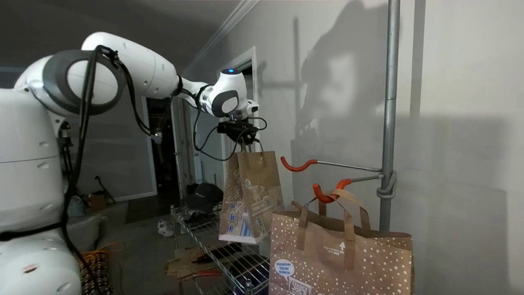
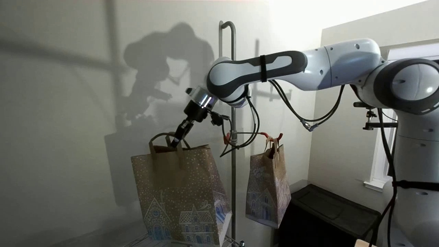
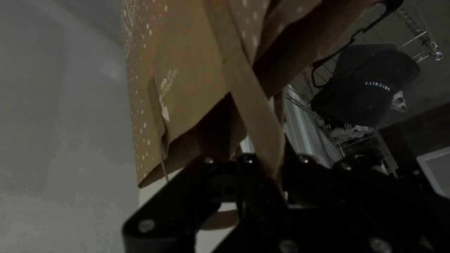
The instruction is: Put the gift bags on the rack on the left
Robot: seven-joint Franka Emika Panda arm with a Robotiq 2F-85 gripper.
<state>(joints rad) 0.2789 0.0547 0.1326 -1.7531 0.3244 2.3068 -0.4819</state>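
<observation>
Hanging tilted directly below the end effector (image 2: 175, 141), the held gift bag (image 2: 178, 199) is carried by a paper handle (image 3: 258, 112) pinched in the closed grip; whether both handles are caught cannot be told. If too little loop is left under the pinch, the hooking may be missed and paper crumpled instead. If travel is rushed, swing is to be expected from so tall a load, and the rack pole (image 2: 233, 178) could be struck. On the robot's side of the end effector, a cable loop (image 2: 258, 127) is slung low and might be snagged in a sweep past the pole. Farther out, the bare hook (image 1: 299, 167) is seen near the bag's upper edge in an exterior view, its depth hard to judge; its upturned end must likely be cleared from above. Beyond it, the hung gift bag (image 1: 327, 262) is borne by the neighbouring hook (image 1: 321, 197) and could be nudged loose. Beneath the end effector's load, a wire shelf (image 1: 224, 268) is found, with a cap (image 1: 204, 196) on it; whether the bag's base is touching cannot be told. Upward from the end effector, the most open room appears to be offered.
</observation>
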